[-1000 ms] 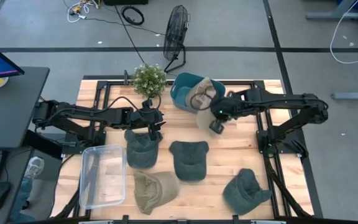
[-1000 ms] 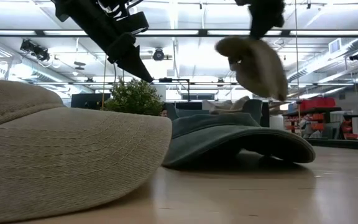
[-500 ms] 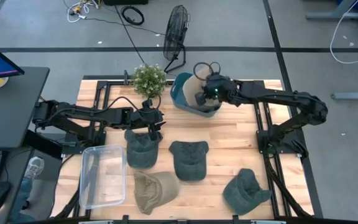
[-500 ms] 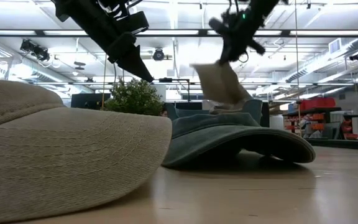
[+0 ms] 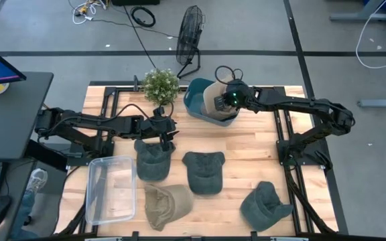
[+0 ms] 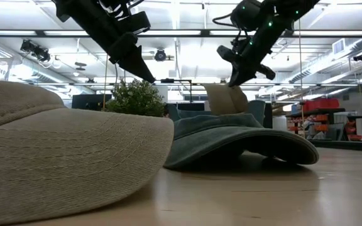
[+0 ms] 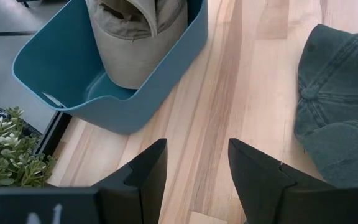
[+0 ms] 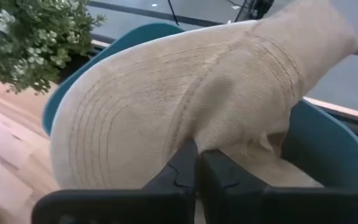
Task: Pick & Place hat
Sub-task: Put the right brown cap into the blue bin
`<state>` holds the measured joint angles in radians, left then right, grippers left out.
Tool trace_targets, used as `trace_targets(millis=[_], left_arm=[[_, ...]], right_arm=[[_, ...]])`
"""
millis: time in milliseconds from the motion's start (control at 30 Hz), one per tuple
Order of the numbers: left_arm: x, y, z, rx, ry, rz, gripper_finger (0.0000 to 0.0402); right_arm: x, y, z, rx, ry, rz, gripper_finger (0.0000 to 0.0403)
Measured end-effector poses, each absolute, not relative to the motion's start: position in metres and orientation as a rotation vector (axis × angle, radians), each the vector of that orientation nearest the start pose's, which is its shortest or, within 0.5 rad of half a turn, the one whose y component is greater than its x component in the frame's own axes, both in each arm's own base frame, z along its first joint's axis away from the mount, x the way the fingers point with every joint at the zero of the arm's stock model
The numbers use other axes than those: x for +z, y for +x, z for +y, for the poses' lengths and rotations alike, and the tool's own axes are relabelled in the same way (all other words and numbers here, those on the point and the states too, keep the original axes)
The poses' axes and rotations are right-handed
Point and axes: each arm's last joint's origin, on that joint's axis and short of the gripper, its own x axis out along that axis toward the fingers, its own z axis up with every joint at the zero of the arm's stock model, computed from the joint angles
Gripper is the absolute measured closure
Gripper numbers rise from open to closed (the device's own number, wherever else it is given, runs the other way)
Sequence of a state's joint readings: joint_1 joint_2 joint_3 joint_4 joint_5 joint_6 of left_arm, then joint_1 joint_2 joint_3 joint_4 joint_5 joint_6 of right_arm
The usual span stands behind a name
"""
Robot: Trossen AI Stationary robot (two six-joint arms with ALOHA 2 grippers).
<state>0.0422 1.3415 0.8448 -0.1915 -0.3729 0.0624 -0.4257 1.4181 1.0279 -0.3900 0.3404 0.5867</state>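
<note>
A tan hat (image 5: 212, 98) sits in the blue bin (image 5: 194, 100) at the table's far side. It also shows in the right wrist view (image 8: 166, 99) and in the left wrist view (image 7: 132, 37). My right gripper (image 5: 228, 101) is over the bin, shut on this hat. In the low view the gripper (image 6: 242, 70) hangs just above the hat (image 6: 226, 99). My left gripper (image 5: 165, 136) is open and empty above a dark green hat (image 5: 153, 159), whose underside lies on the table. Its fingers (image 7: 148, 174) stand apart over bare wood. My right gripper pinches the tan hat between its two fingers where the stitched brim meets the crown (image 8: 194, 134). The cloth bunches at the fingertips (image 8: 185, 165). The fingers slant down from the table's right side. The hat stands tilted with its lower part inside the blue bin (image 8: 316, 149).
More hats lie on the table: a dark green one (image 5: 203, 172) at the middle, a tan one (image 5: 166, 204) near the front, a dark green one (image 5: 263, 205) at the front right. A clear plastic box (image 5: 111, 189) stands front left. A potted plant (image 5: 160, 86) stands beside the bin.
My right gripper has carried the tan hat from over the table toward the far left, over the blue bin, and then down. The hat, which hung clear below the gripper, now sits in the bin. The gripper stays shut on it.
</note>
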Motion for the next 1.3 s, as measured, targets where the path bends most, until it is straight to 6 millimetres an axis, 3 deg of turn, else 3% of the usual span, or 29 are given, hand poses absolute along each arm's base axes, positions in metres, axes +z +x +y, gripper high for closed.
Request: trace_targets(millis=[300,433,667,867,1100,1200,1300], left_arm=[[0.236,0.276,0.022,0.377,0.172,0.696,0.0227],[0.236,0.276,0.022,0.378,0.172,0.696,0.0227],[0.236,0.276,0.022,0.378,0.172,0.696,0.0227],[0.236,0.276,0.022,0.378,0.172,0.696,0.0227],[0.239,0.278,0.024,0.429,0.184,0.667,0.0227],[0.239,0.278,0.024,0.430,0.184,0.667,0.0227],[0.239,0.278,0.024,0.433,0.168,0.663,0.0227]], right_arm=[[0.269,0.277,-0.135,-0.808,0.318,0.501,0.0321],[0.273,0.278,-0.136,-0.794,0.287,0.469,0.0288],[0.278,0.279,-0.134,-0.706,0.148,0.500,0.0264],[0.271,0.283,-0.135,-0.637,0.124,0.538,0.0294],[0.257,0.306,-0.136,-0.385,0.130,0.479,0.0391],[0.250,0.316,-0.137,-0.373,0.107,0.457,0.0393],[0.232,0.318,-0.141,-0.409,0.120,0.547,0.0397]])
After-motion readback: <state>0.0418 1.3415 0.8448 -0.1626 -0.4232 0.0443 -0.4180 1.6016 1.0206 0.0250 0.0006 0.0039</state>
